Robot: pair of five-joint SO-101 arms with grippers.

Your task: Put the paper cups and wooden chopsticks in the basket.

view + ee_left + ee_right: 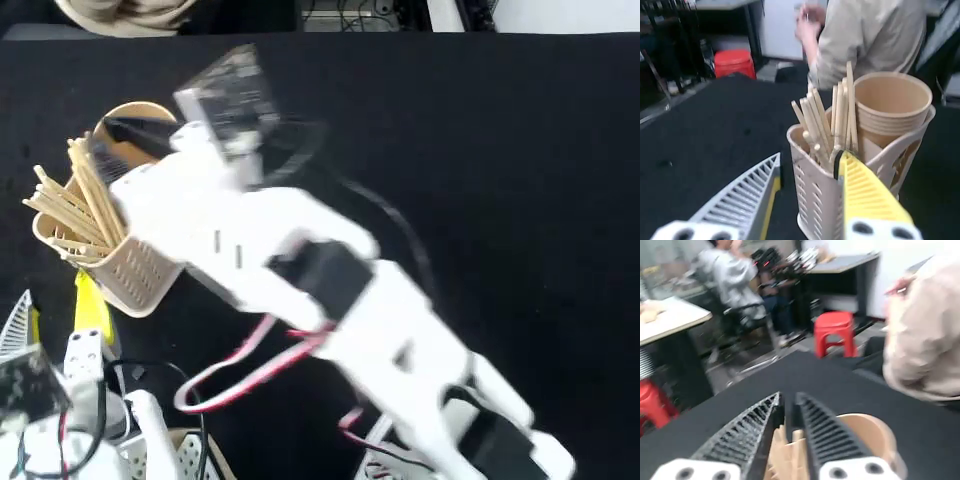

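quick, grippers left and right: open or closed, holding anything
left gripper: open, empty, next to the basket.
right gripper: almost shut, nothing seen held, above the chopsticks.

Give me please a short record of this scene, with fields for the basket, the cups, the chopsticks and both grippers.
basket: upright on the black table, near its left side in the high view
paper cups: nested, standing inside the basket
chopsticks: standing in the basket beside the cups, fanned outward
left gripper: open, holding nothing, close beside the basket
right gripper: above the cups and chopsticks
task state: all cups and chopsticks in view are in the basket
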